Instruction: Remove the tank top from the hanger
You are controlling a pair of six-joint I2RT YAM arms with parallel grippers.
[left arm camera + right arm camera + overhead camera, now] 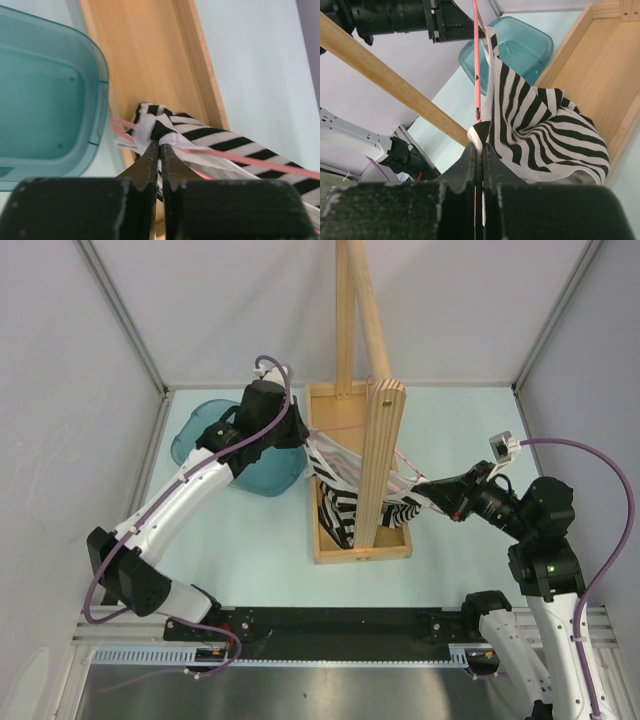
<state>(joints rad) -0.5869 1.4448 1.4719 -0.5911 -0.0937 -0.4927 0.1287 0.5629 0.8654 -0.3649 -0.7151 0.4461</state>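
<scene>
The black-and-white striped tank top (340, 502) hangs stretched across the wooden stand, still on the thin pink hanger (250, 161). My left gripper (306, 436) is at the garment's left end. In the left wrist view that gripper (160, 143) is shut on a white-edged strap of the tank top (225, 142), with the pink wire running beside its tips. My right gripper (422, 487) holds the right end. In the right wrist view it (481, 146) is shut on the white-edged strap of the tank top (545, 125), beside the hanger (476, 75).
A wooden stand with a tray base (330, 550), an upright board (380, 460) and a slanting rod (368, 310) fills the middle. A teal plastic bin (200, 435) sits left of it, under the left arm. Grey walls close in on both sides.
</scene>
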